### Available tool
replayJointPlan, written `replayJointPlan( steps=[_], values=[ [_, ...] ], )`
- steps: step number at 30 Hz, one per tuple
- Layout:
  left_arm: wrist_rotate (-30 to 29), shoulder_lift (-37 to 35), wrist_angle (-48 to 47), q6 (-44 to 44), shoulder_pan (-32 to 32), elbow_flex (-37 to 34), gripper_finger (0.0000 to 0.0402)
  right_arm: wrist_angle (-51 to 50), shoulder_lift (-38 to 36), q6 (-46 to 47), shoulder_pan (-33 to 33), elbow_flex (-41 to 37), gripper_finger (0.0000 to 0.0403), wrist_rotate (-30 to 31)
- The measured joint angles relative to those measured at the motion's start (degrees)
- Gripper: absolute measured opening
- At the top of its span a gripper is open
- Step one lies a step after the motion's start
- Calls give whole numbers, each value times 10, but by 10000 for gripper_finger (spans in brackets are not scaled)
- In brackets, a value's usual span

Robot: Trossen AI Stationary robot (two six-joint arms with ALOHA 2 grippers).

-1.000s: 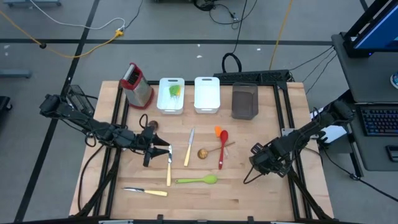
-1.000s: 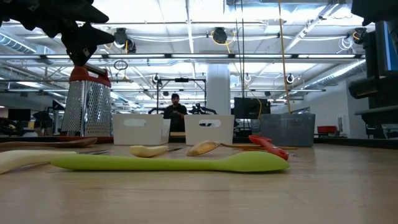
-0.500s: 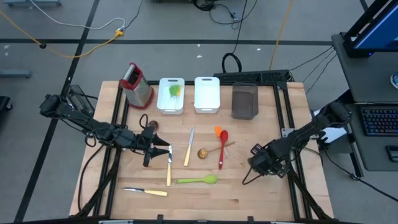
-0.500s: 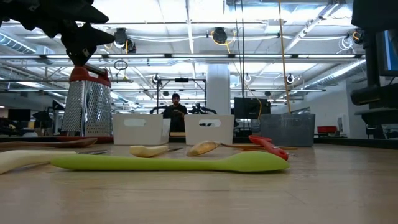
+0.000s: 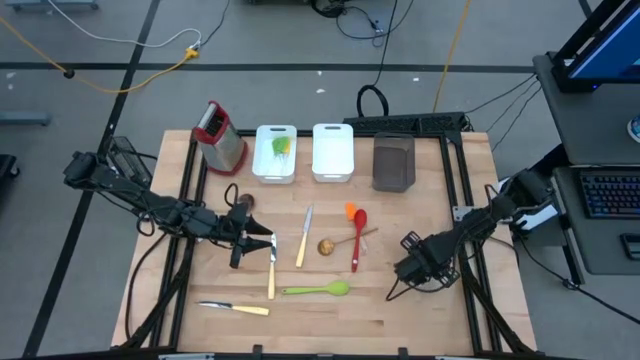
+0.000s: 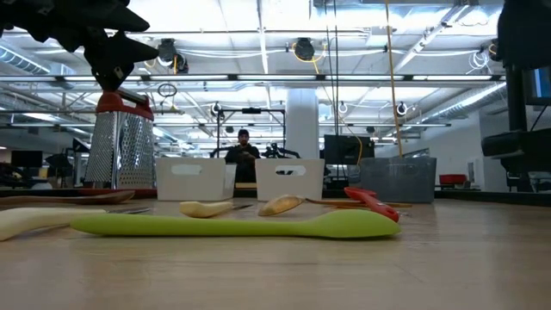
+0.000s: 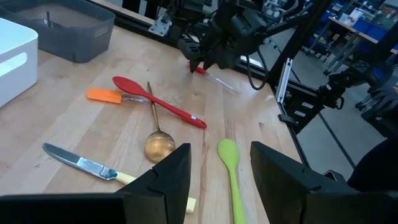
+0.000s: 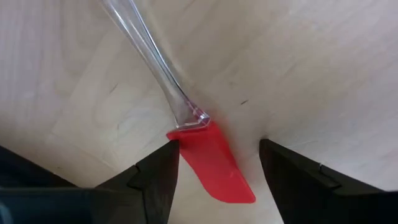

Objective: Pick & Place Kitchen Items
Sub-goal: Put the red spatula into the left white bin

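On worktop [image 5: 420, 315] right half: right tool [image 8: 214, 163] low over red spatula [image 8: 211, 160], fingers apart either side of blade, not closed on it; clear handle runs diagonally away from tool, red blade end nearest tool. Left tool [image 5: 258, 246] hovers left of centre, fingers part open, holding nothing, above knife [image 5: 271, 270] lying lengthwise front-to-back. Green spoon [image 5: 316, 290] lies crosswise, bowl pointing right. Red spoon [image 5: 357, 238] near upright axis, bowl toward bins. Second knife [image 5: 234, 308] crosswise near front edge.
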Motion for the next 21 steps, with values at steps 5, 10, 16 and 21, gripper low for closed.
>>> replayJointPlan(
  steps=[5,10,16,21],
  values=[
    [0,0,2,-1,0,0,168,0,1,26,4,-1,194,40],
    [0,0,3,-2,0,0,168,1,1,30,-4,-1,167,47],
    [0,0,5,-3,0,0,168,3,2,31,-14,-1,122,50],
    [0,0,5,-4,0,0,168,3,2,28,-23,-2,63,47]
  ],
)
